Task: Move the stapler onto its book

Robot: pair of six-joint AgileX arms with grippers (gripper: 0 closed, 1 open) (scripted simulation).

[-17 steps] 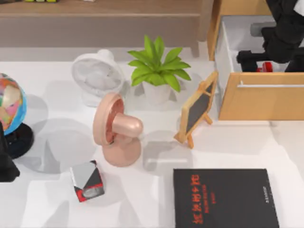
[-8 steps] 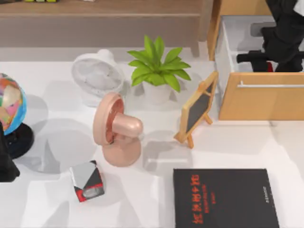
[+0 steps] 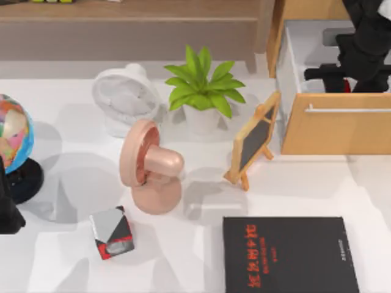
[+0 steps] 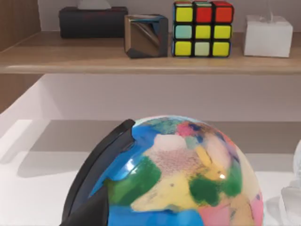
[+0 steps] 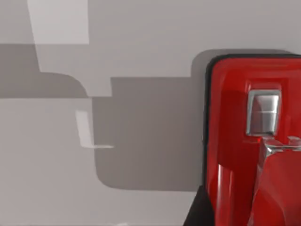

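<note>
The red stapler (image 5: 254, 141) lies on the pale grey floor of the open drawer (image 3: 336, 122) at the table's back right, seen very close in the right wrist view. My right gripper (image 3: 324, 73) reaches into that drawer from the back right, directly over the stapler. The black book (image 3: 290, 255) with red characters lies flat at the front right of the table, well in front of the drawer. My left arm (image 3: 6, 207) is parked at the left edge, beside the globe.
A small chalkboard easel (image 3: 253, 140) stands between drawer and book. A potted plant (image 3: 201, 88), a white fan (image 3: 125, 97) and a pink fan (image 3: 149, 168) fill the middle. A red, black and grey box (image 3: 113, 232) sits front left, near the globe (image 4: 188, 174).
My right gripper has closed its fingers in around the stapler inside the drawer, and the red patch between them has become smaller in the top view. The left arm has stayed put.
</note>
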